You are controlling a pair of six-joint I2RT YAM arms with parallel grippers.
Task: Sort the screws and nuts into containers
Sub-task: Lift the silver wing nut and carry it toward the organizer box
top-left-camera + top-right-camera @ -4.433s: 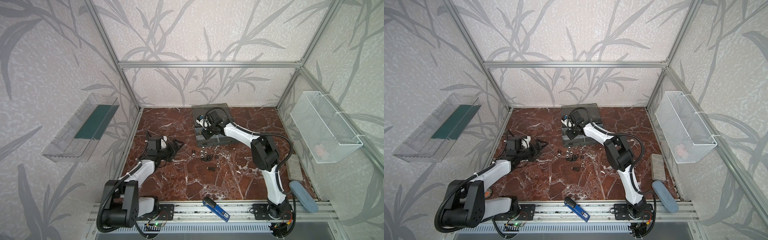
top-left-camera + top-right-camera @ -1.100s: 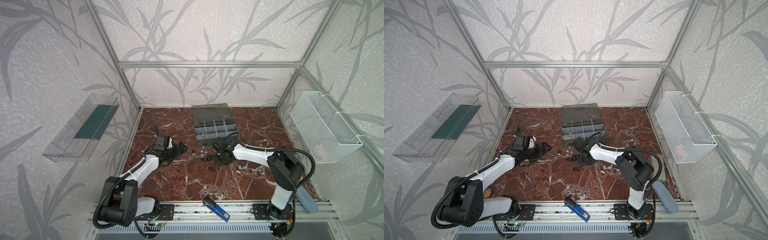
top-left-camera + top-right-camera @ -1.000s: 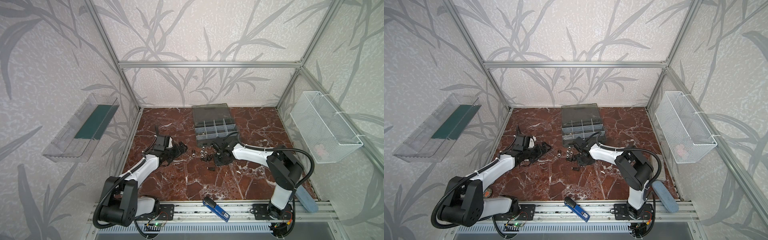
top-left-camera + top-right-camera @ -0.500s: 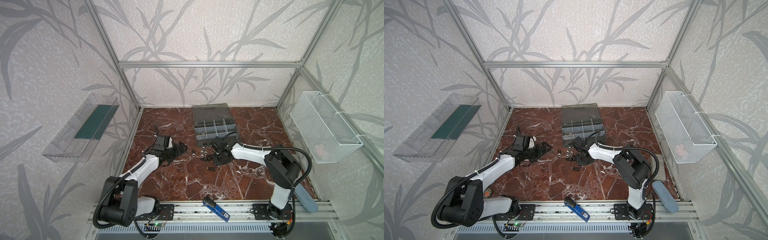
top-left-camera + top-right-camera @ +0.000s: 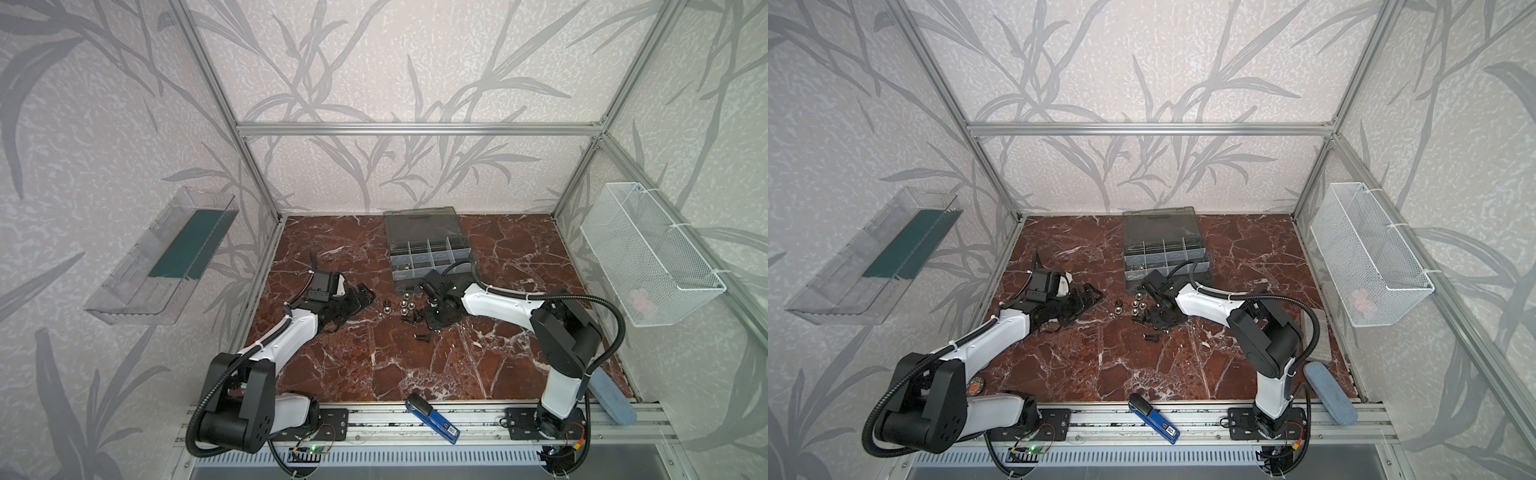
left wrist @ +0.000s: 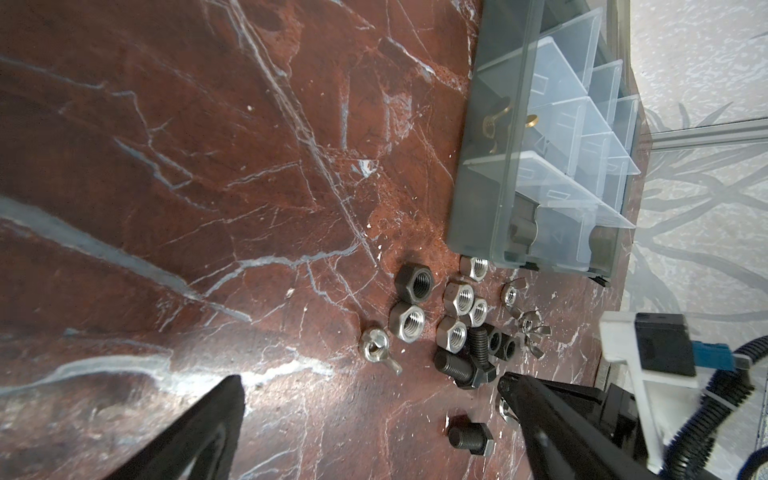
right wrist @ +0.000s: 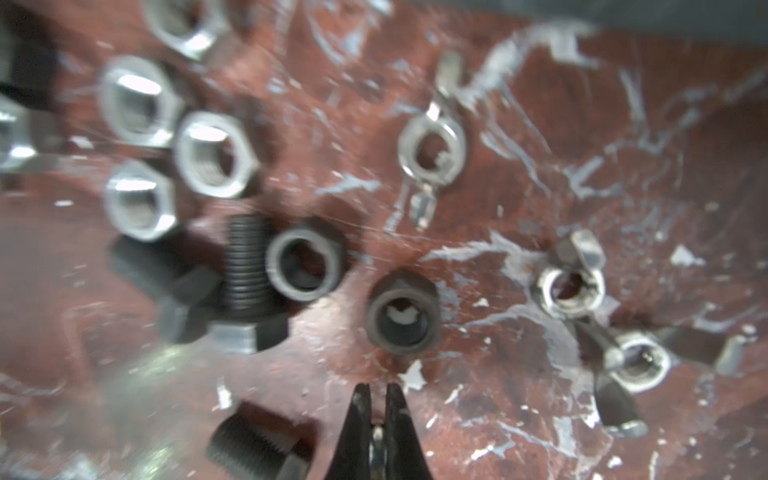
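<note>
Red-brown marble surface (image 5: 374, 365). Organiser case (image 5: 422, 226) at back centre, lid open. Just in front of it, a loose cluster: nuts (image 6: 458, 296), wing nuts (image 6: 376, 347), dark screws (image 6: 455, 368). Lone screw (image 5: 423, 337) apart, nearer the front. Grey pad (image 5: 1314, 336) at right edge, blue block (image 5: 1329, 399) in front-right corner.

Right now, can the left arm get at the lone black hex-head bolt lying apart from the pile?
Probably, but it's tight. Bare red marble tabletop lies between the left gripper, jaws open, and the lone black hex-head bolt; the right gripper, jaws shut, sits right beside that bolt.
</note>
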